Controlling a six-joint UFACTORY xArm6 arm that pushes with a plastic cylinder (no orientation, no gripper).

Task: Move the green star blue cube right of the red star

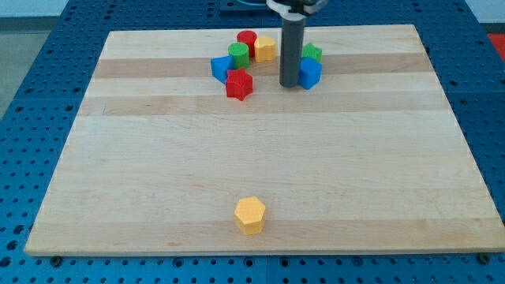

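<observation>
The red star (239, 84) lies near the view's top, left of centre. The blue cube (309, 73) sits to its right, and the green star (312, 53) is just behind the cube, partly hidden by it. My tip (289, 84) stands between the red star and the blue cube, touching or almost touching the cube's left side. The rod hides part of the green star.
A blue block (221, 68), a green cylinder (238, 54), a red cylinder (247, 39) and a yellow block (265, 49) cluster just above and left of the red star. A yellow hexagon (250, 215) lies near the bottom edge of the wooden board (158, 158).
</observation>
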